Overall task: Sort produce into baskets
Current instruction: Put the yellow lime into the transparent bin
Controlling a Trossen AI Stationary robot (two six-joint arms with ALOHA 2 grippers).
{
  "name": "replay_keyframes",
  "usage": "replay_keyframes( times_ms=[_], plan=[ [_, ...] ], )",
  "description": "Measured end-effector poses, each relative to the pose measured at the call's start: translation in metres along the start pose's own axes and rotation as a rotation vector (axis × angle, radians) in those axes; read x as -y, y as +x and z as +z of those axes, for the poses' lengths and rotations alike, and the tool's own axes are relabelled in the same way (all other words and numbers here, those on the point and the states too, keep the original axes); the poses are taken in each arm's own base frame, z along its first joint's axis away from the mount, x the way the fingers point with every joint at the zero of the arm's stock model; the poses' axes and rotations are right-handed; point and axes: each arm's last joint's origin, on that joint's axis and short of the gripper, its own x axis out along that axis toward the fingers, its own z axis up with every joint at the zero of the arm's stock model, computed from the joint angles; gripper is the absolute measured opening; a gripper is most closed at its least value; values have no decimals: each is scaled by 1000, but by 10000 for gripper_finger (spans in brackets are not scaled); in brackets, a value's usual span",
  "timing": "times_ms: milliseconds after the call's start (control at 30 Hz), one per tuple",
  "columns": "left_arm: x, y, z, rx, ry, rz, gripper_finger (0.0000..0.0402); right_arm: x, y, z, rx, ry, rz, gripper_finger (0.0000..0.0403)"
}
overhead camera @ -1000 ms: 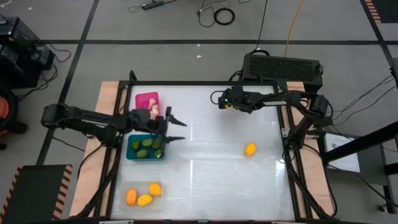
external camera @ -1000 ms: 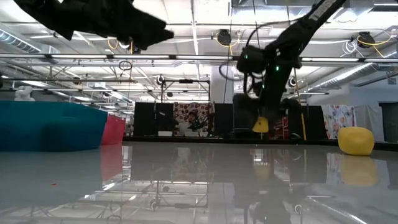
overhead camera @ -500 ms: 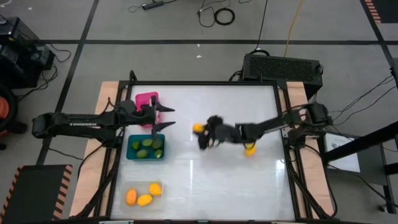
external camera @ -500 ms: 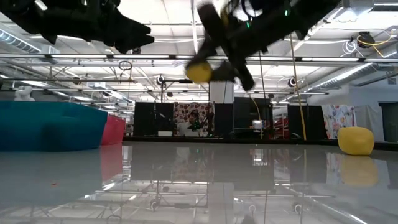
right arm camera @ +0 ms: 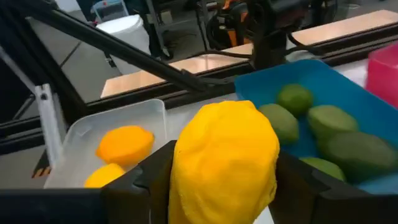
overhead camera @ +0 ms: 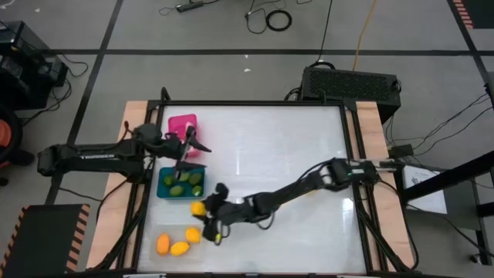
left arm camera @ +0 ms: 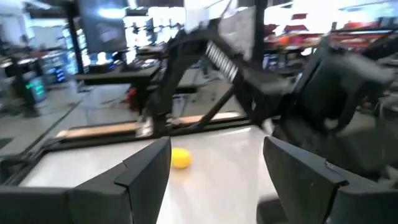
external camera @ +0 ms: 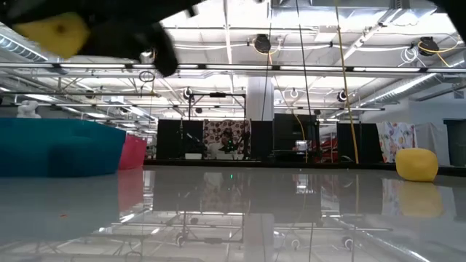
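the clear bin [overhead camera: 176, 241] serves as the landmark throughout. nearest item inspected: the right gripper [overhead camera: 210, 216] hangs just beside the clear bin's far right corner, jaws clamped on a yellow fruit [right arm camera: 225, 163]. in the right wrist view the fruit fills the gap between both fingers [right arm camera: 147, 180], held across its middle. the high view puts the held fruit [overhead camera: 198, 208] above the table between the clear bin and the teal bin [overhead camera: 181, 183].

inside the clear bin lie three yellow-orange fruits [overhead camera: 179, 241]; two show in the right wrist view. the teal bin, just beyond the clear bin, holds dark green ovals [right arm camera: 323, 134]. the pink bin [overhead camera: 183, 127] sits beyond the teal one. its contents cannot be made out.

the left gripper [overhead camera: 187, 147] hovers above the teal bin's far edge, fingers spread and holding nothing; its wrist view shows an empty gap between them.

one more yellow fruit [external camera: 416, 164] rests on the table well away from the clear bin, toward the right side.

handling judgement: the fruit looks light, rigid and smooth, so likely to slip or roll. a grip across the widest part of the oval, as now, seems soundest. a low release inside the bin should keep it from bouncing out.
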Motion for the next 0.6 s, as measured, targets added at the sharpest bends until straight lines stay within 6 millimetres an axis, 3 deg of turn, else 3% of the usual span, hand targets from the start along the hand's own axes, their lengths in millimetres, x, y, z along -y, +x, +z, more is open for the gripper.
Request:
replay_keyframes(
  times_ms=[300, 600],
  plan=[
    [5, -7, 12, 86, 19, -28, 263, -21, 49, -9, 34, -16, 160, 203],
    [5, -7, 14, 105, 9, -32, 263, -23, 52, -15, -3, -13, 256, 233]
  ],
)
